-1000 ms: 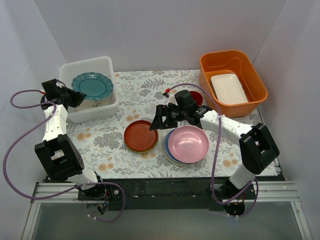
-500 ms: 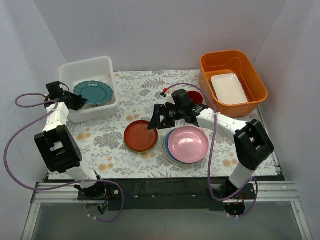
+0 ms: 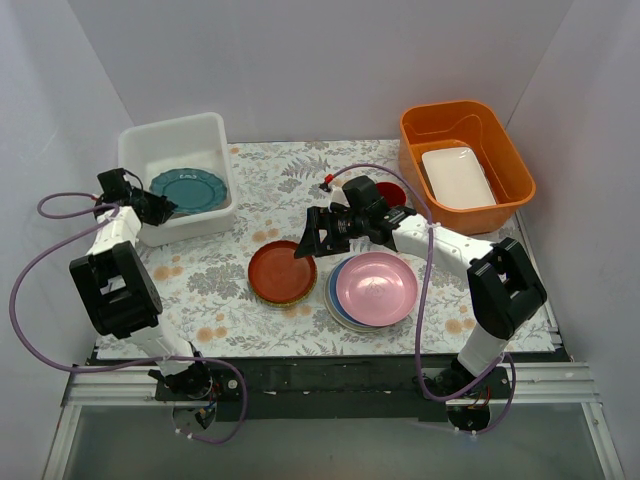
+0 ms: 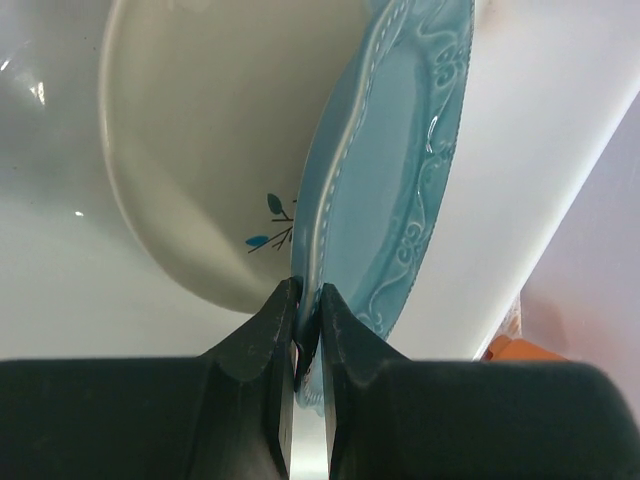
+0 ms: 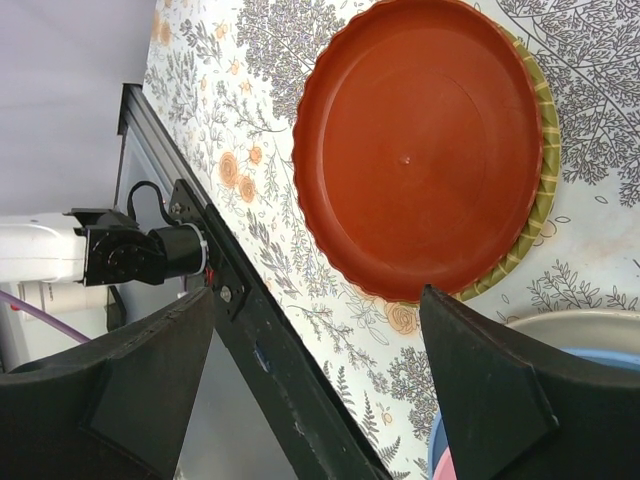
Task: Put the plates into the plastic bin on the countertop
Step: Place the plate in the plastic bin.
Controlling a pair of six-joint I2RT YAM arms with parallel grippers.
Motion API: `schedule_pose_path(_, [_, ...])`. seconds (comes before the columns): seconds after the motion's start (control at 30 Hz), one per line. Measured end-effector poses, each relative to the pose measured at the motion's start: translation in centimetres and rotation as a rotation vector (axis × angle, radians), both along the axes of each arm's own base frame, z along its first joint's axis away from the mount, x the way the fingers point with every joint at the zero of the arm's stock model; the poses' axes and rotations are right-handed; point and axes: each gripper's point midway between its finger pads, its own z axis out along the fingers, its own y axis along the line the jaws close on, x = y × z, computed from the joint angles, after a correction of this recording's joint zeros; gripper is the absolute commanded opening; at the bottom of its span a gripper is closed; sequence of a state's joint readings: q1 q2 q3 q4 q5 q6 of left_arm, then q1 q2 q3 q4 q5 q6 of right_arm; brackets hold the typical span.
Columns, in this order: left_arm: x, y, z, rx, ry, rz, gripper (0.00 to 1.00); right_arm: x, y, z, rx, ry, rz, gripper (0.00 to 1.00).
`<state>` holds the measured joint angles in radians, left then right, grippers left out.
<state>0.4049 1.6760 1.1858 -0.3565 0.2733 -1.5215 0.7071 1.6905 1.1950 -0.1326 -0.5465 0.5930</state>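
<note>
- A teal plate (image 3: 188, 189) with an embossed, scalloped rim sits inside the white plastic bin (image 3: 170, 127) at the far left of the desk (image 3: 290, 170).
- In the left wrist view, the teal plate is tilted over a cream plate (image 4: 200, 150) with a small blue leaf motif, which lies in the bin beneath it.
- The left pincer (image 4: 307, 300) is clenched on the near rim of the teal plate, one finger on each face, reaching in over the bin's near-left corner.
- Near the middle of the desk, a red plate (image 3: 282, 271) rests on a yellow-green plate (image 5: 545, 170) whose ribbed edge peeks out from under it.
- Just to its right, a pink plate (image 3: 376, 288) tops a short stack; a light blue rim shows below it.
- The right pincer (image 3: 308, 243) hovers above the red plate's right edge with its fingers spread wide, grasping nothing.
- At the far right stands an orange tub (image 3: 465, 104) holding a white rectangular dish (image 3: 458, 177).
- A dark red mug (image 3: 392, 193) is partly hidden behind the right arm.
</note>
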Motion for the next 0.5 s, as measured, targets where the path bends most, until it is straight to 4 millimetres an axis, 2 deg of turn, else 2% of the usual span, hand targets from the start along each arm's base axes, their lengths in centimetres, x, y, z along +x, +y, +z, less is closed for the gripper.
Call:
schedule_pose_path(0.07, [0.3,0.1,0.0,0.002,-0.008,-0.003,0.02,0.0,0.0,0.0,0.002,0.002,0.001,0.90])
schedule_pose_path(0.13, [0.3,0.1,-0.1,0.008,-0.011,-0.006,0.13,-0.1,0.1,0.1,0.005,0.006,0.004,0.90])
schedule_pose_path(0.17, [0.3,0.1,-0.1,0.011,-0.011,-0.008,0.26,-0.1,0.1,0.1,0.008,0.007,0.005,0.90])
schedule_pose_path(0.27, [0.6,0.2,0.2,0.019,-0.027,-0.016,0.32,-0.2,0.2,0.3,0.015,0.010,0.009,0.90])
schedule_pose_path(0.37, [0.9,0.3,0.5,0.024,-0.043,-0.018,0.44,-0.2,0.2,0.3,0.019,0.014,0.011,0.90])
schedule_pose_path(0.47, [1.2,0.3,1.0,0.030,-0.058,-0.027,0.60,-0.2,0.5,0.4,0.034,0.022,0.011,0.90])
schedule_pose_path(0.5, [1.3,0.3,1.3,0.031,-0.065,-0.029,0.69,-0.1,0.7,0.5,0.041,0.023,0.011,0.90])
